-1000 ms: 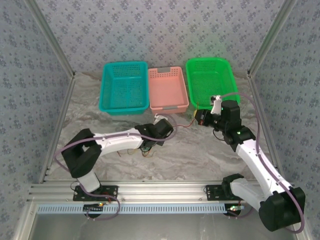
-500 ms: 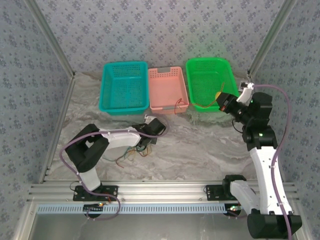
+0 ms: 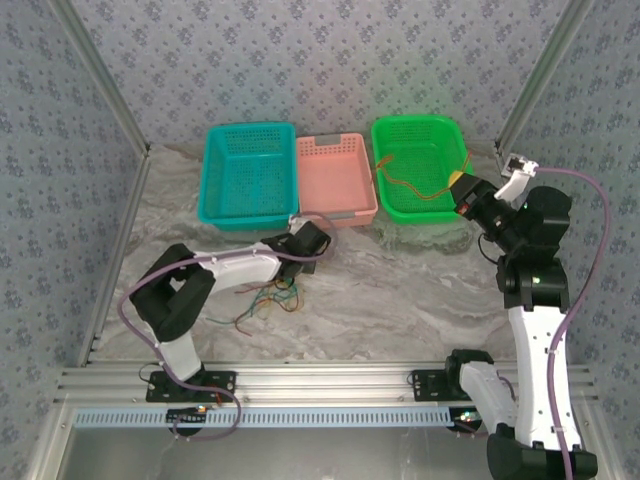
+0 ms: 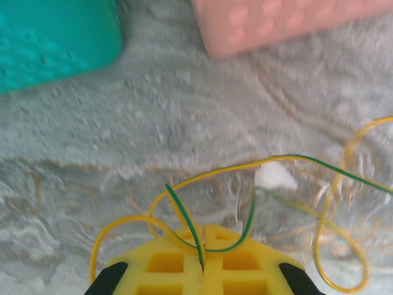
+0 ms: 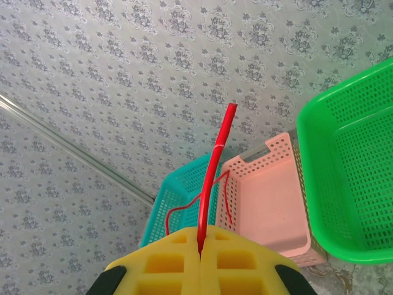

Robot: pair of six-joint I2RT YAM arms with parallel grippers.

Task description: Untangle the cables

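- Top external: the cables (image 3: 268,300) lie tangled on the table (image 3: 400,290) near your left gripper (image 3: 298,238); your right gripper (image 3: 456,182) is beside the green basket (image 3: 416,121).
- Left wrist: the left gripper is closed tight on a green wire (image 4: 183,215).
- Right wrist: the right gripper is closed tight on a red cable (image 5: 215,167).

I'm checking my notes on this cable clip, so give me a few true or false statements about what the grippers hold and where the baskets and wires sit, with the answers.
1. The right gripper is shut on a red cable. True.
2. The left gripper is open and holds nothing. False: its fingers are closed on a green cable.
3. The pink basket stands between the other two baskets. True.
4. All the wires have been put in the teal basket. False: loose cables lie on the table beside the left arm, in front of the baskets.
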